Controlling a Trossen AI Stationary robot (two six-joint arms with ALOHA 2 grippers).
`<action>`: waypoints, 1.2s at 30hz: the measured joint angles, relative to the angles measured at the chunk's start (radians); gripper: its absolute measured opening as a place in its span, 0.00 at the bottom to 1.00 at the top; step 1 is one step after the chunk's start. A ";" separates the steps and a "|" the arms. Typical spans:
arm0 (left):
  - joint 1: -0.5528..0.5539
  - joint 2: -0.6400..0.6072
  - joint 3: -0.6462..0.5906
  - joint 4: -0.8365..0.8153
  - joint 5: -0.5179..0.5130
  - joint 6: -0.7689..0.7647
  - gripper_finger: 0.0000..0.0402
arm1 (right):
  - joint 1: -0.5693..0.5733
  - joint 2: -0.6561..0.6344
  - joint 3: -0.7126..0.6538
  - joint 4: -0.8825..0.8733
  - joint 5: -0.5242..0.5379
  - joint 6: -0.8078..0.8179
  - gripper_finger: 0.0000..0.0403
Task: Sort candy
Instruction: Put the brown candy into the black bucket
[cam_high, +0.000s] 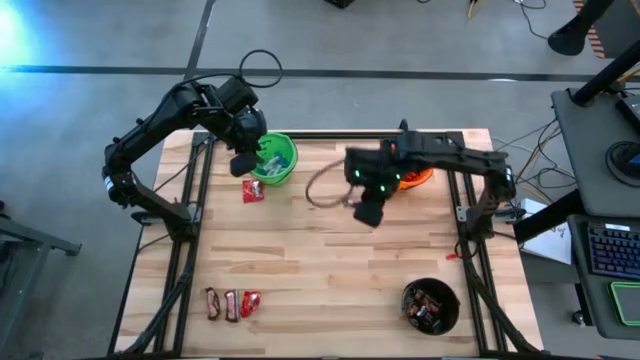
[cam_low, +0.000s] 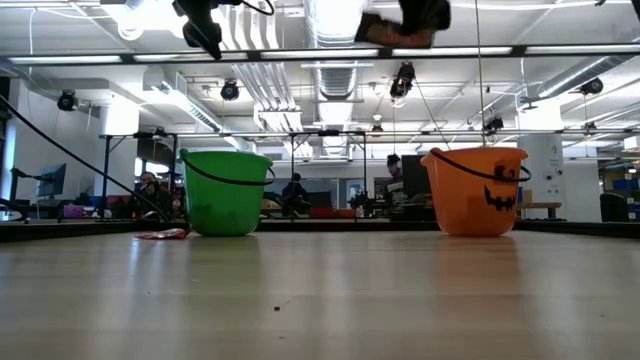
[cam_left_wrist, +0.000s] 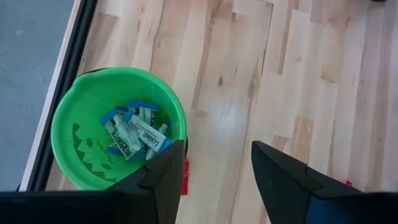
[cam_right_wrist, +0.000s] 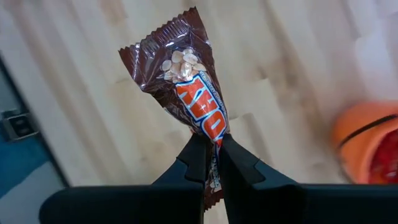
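My right gripper (cam_right_wrist: 211, 143) is shut on a dark brown candy bar (cam_right_wrist: 186, 74) with orange lettering. It hangs high over the middle of the table (cam_high: 368, 212), beside the orange bucket (cam_high: 418, 180). My left gripper (cam_left_wrist: 217, 155) stands open and empty above the table, next to the green bucket (cam_left_wrist: 118, 124), which holds light-blue-and-white bars (cam_left_wrist: 138, 132). A flat red packet (cam_high: 253, 190) lies on the table in front of the green bucket. Three more candies (cam_high: 231, 304) lie at the near left. My right gripper pinches the brown bar between its two fingers at one end of the wrapper (cam_right_wrist: 213, 127). The fingers point steeply down. The rest of the bar sticks out beyond the fingertips, clear of the table.
A black bucket (cam_high: 430, 306) with dark candies stands at the near right. In the low view the green bucket (cam_low: 225, 192) and the orange bucket (cam_low: 478, 190) stand on the far part of the table. Bare wood (cam_high: 330, 270) lies between them and the near edge.
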 joint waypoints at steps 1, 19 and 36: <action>0.000 0.000 0.000 0.000 0.000 0.000 0.42 | 0.026 -0.006 0.000 0.000 0.001 0.028 0.03; 0.000 0.000 0.000 -0.004 0.000 -0.003 0.42 | 0.540 -0.084 -0.007 -0.002 0.183 0.584 0.03; 0.000 0.000 0.000 -0.003 0.000 -0.004 0.42 | 0.850 -0.092 -0.165 -0.001 0.239 1.025 0.03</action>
